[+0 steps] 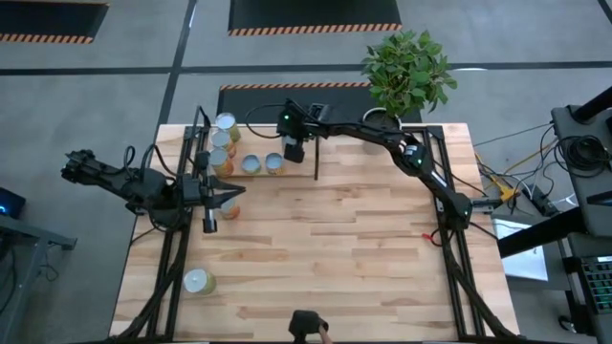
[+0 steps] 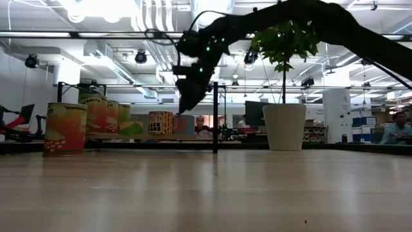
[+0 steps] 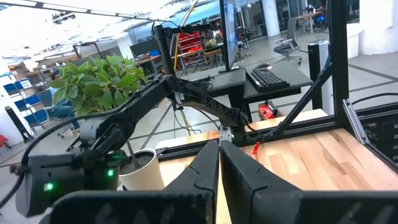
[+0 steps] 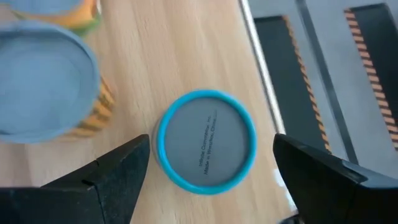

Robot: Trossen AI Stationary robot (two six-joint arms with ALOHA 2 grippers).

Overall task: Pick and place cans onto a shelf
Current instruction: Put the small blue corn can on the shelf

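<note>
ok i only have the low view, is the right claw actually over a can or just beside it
observer: over it. the right claw is open, and its wrist view shows a blue-rimmed can between the fingers, not touching them.
operator: and the left claw
observer: the left claw is shut, at the table's left side.
operator: any cans left to move
observer: a lone can stands near the front left corner.

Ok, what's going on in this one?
A two-arm robot is stocking cans onto a shelf at the table's far edge. The right gripper hangs open directly above a blue-rimmed can standing on the shelf, its fingers either side of the can and not touching it. Several other cans stand there too. The left gripper waits shut near the shelf's left end. One can remains at the table's near-left.
</note>
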